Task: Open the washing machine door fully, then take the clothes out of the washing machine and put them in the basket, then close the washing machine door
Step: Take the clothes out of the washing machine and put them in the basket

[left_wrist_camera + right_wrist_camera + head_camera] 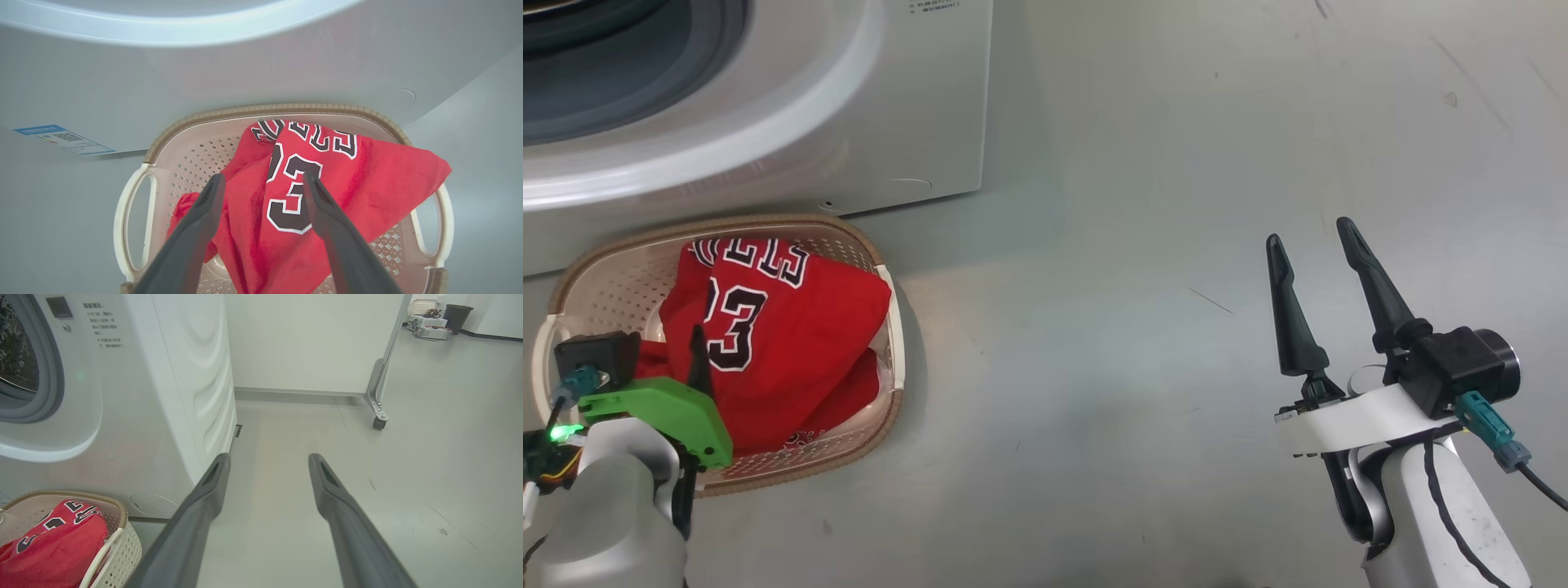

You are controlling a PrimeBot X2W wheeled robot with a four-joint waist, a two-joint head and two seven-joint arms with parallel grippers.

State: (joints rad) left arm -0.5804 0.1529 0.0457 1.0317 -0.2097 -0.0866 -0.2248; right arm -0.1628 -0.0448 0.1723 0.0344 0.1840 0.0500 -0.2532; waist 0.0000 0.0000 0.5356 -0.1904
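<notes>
Clothes [784, 343] heaped in the basket [629, 278], left gripper [263, 178] spread empty over them, right gripper [1308, 232] spread above floor [1094, 327].

The bright red fabric jersey [792, 359] bears dark, white-edged numbers, the cream perforated plastic basket [613, 282] has a brown woven-look rim, and the boxy washing machine [915, 106] is white.
</notes>
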